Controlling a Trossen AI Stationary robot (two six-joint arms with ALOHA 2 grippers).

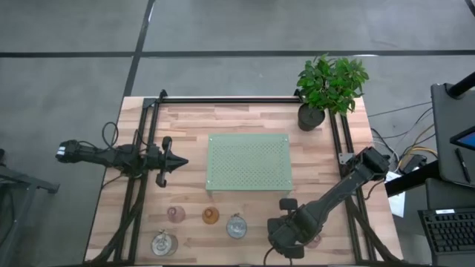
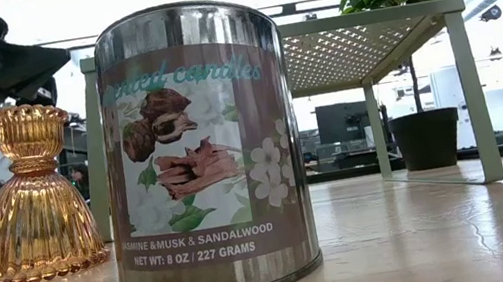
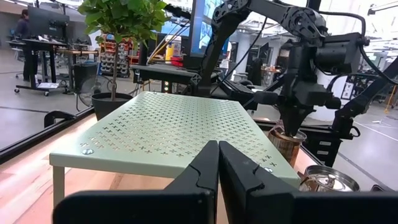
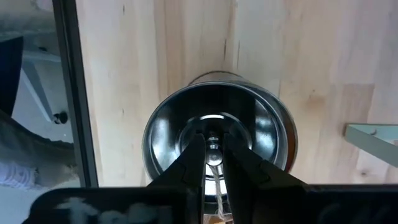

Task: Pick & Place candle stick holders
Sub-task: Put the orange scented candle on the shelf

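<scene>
right gripper (image 4: 213,149) reaches down to a silvery tin (image 4: 217,134), jaws clenched on its lid knob. left gripper (image 3: 217,163) waits beside the green tray (image 3: 168,127), jaws clenched on nothing.

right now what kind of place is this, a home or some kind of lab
Most likely a robotics lab or workshop: a wooden table in a black frame, monitors and cabled stands behind, and other workstations across an open floor.

Overhead looking down, tabletop level view, both share green tray (image 1: 249,164)
</scene>
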